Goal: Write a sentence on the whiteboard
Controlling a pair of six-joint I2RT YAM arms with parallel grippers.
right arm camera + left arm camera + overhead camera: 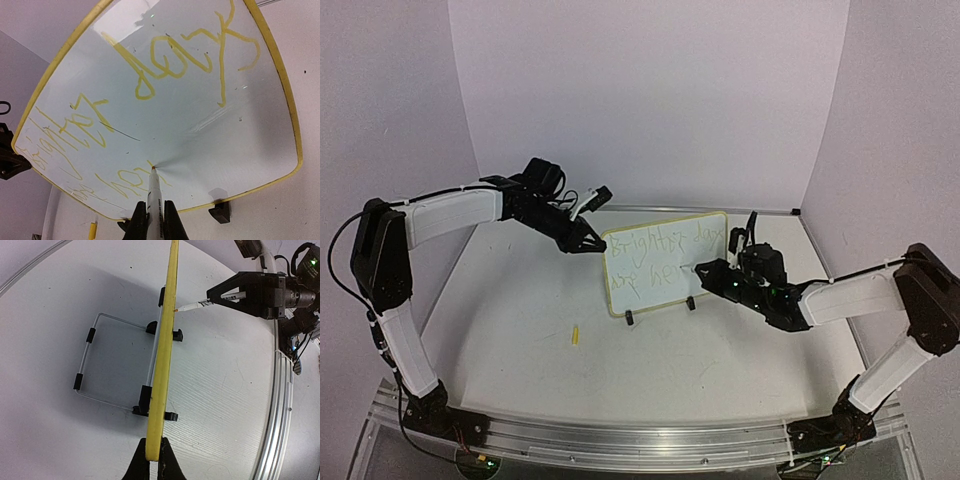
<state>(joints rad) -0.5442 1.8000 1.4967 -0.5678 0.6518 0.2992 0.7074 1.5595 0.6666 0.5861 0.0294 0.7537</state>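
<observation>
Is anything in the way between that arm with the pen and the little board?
Nothing visible. The marker in the right end effector touches the face of the whiteboard, on the lower line. The left end effector only pinches its edge.

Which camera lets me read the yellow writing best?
The right wrist view: the sentence fills the picture. The top view shows it small and faint. The left wrist view sees only the whiteboard's yellow edge.
</observation>
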